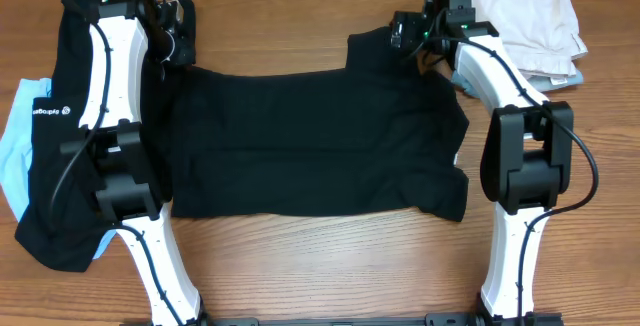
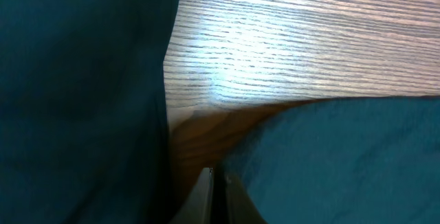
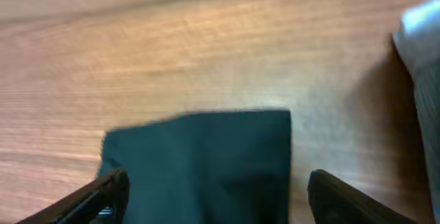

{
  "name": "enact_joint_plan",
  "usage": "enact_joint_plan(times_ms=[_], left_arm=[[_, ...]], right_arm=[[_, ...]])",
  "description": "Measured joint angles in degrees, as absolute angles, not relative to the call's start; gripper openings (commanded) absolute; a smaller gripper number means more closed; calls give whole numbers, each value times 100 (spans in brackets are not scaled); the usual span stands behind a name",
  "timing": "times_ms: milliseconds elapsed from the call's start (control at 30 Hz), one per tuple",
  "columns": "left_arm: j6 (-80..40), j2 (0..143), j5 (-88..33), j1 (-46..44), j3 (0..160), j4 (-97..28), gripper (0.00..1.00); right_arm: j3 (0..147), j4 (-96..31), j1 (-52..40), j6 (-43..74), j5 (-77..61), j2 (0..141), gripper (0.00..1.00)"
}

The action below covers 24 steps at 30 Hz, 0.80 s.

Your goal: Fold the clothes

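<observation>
The black short-sleeved fabric shirt point(image 1: 310, 141) lies spread flat in the middle of the light wooden table point(image 1: 330, 266), with the right gripper point(image 1: 408, 34) at its 1 o'clock sleeve, fingers point(image 3: 103, 195) wide apart astride the cloth, and the left gripper point(image 1: 178, 28) at 10 o'clock pressed together, where I cannot tell if it pinches fabric.

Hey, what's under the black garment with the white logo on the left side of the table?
A light blue garment pokes out from the black garment at its left edge and lower corner. How far it runs underneath, and anything else below, is covered.
</observation>
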<state>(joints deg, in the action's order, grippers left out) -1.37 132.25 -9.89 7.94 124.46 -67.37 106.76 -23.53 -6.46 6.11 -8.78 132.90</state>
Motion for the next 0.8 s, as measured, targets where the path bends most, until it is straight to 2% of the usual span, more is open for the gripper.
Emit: enact_joint_plan(times_ms=[100, 500, 600, 633, 667, 700, 800], left_arm=[[-137, 13225, -989, 794, 12446, -6737, 4], [-137, 13225, -989, 794, 12446, -6737, 4], [-137, 13225, -987, 794, 12446, -6737, 4], [-137, 13225, -989, 794, 12446, -6735, 4], [-139, 13225, -989, 794, 12446, -6735, 4], [-137, 13225, -987, 794, 12446, -6733, 4], [-139, 13225, -989, 794, 12446, -6733, 4]], right_arm=[[10676, -2178, -681, 598, -875, 13367, 78], [10676, -2043, -711, 593, -486, 13952, 77], [10676, -1990, -711, 574, -443, 13981, 73], [10676, -1988, -711, 567, -427, 13981, 66], [10676, -1975, -711, 545, -423, 13990, 46], [10676, -1953, -711, 545, -423, 14000, 13], [10676, -1903, -711, 582, -408, 14038, 10]])
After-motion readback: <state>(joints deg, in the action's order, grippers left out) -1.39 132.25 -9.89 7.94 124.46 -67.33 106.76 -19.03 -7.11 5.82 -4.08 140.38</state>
